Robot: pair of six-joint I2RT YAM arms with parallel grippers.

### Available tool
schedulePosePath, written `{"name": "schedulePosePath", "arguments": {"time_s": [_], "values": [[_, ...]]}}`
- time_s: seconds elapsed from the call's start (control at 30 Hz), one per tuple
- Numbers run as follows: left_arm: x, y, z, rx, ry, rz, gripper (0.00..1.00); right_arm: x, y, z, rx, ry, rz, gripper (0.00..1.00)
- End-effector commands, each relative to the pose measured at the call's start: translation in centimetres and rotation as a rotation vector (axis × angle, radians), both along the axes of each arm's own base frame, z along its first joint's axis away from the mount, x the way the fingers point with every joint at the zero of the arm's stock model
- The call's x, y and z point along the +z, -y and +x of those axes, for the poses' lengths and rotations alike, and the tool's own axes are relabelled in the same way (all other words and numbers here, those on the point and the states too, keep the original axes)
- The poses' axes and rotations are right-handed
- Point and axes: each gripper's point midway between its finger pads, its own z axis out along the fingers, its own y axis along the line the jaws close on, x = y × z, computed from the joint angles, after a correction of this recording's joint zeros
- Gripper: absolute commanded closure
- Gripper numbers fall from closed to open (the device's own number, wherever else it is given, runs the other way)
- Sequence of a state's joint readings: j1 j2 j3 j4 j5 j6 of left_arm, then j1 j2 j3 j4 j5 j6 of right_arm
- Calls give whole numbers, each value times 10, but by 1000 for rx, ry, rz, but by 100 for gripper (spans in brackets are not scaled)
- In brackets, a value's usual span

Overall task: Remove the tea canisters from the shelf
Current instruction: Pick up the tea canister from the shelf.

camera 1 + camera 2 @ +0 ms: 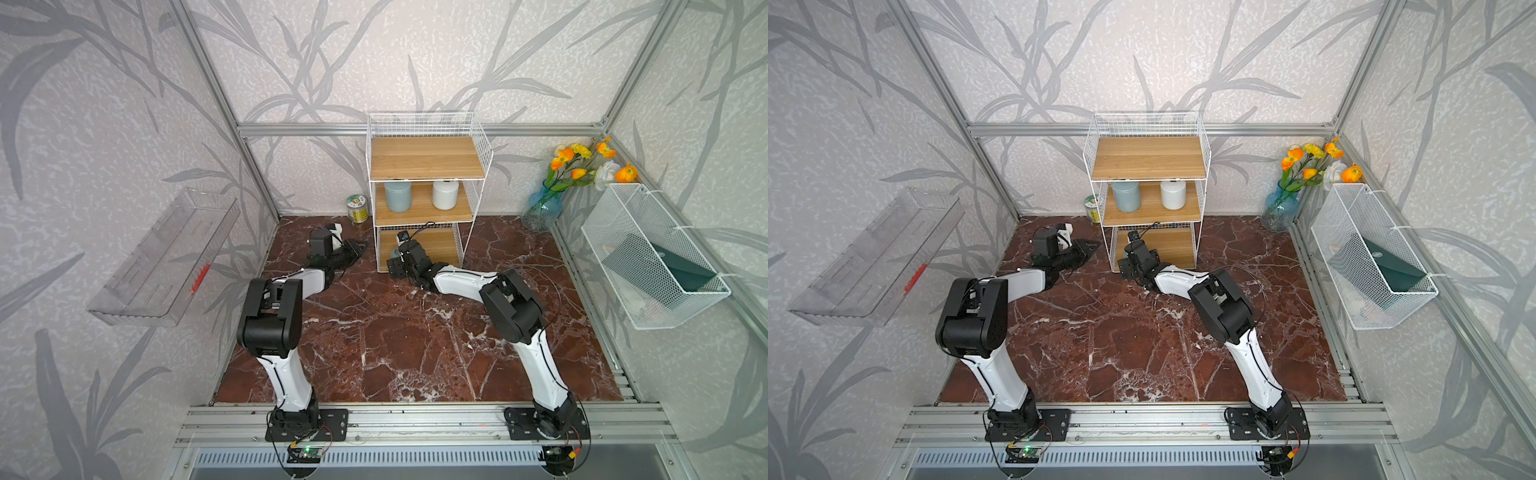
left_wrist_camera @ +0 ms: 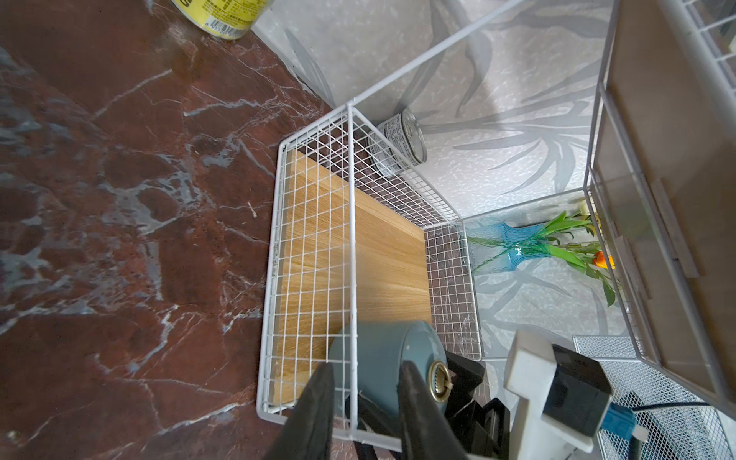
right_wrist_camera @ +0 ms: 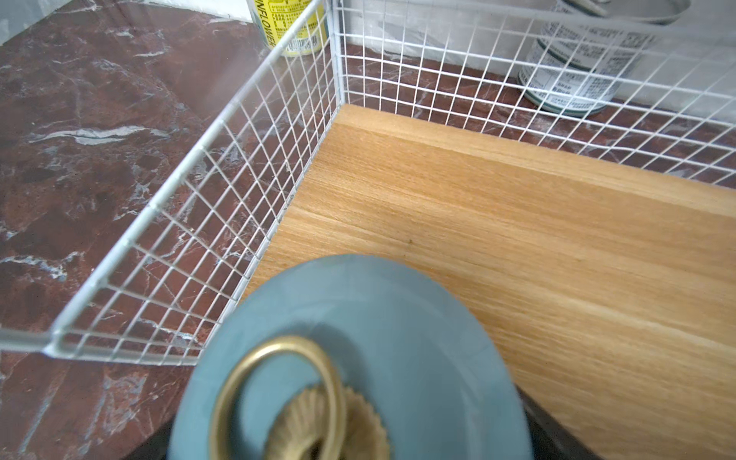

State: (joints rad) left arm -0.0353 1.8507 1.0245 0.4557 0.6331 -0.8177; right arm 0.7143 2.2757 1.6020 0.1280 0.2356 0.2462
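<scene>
Canister [image 3: 398, 310] between right pincer [image 3: 358, 438] tips

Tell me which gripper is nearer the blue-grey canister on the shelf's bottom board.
Right. The right gripper reaches into the bottom tier of the shelf, at the blue-grey canister; the left gripper is outside the mesh side, apart from it.

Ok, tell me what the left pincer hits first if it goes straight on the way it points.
Most likely the mesh side of the shelf, close ahead of the left pincer. The blue-grey canister stands behind that mesh on the bottom board; depth is hard to judge.
</scene>
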Motion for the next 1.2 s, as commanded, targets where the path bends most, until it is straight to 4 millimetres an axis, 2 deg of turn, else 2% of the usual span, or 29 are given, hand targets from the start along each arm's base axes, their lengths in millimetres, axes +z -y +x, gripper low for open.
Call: {"name": "schedulePosePath", "arguments": {"time_s": [0.0, 0.1, 0.3, 0.43, 0.63, 0.8, 0.9, 1.17], "values": [[10, -3, -6, -5, 28, 20, 70, 13, -3, 9, -16, 49, 42, 9], [9, -3, -7, -9, 25, 21, 70, 16, -2, 10, -24, 76, 49, 11], [6, -4, -10, -12, 15, 27, 70, 16, -1, 13, -36, 96, 60, 28], [6, -5, -10, -13, 15, 27, 70, 18, 1, 14, -48, 103, 54, 33], [8, -6, -12, -12, 18, 24, 70, 38, 10, 1, -66, 153, 66, 38], [17, -7, -16, -6, 40, 30, 70, 67, 23, -23, -65, 199, 63, 38], [24, -8, -20, -2, 51, 41, 70, 79, 36, -45, -69, 203, 66, 38], [38, -10, -34, 2, 68, 54, 70, 92, 90, -120, -120, 189, 40, 38]]}}
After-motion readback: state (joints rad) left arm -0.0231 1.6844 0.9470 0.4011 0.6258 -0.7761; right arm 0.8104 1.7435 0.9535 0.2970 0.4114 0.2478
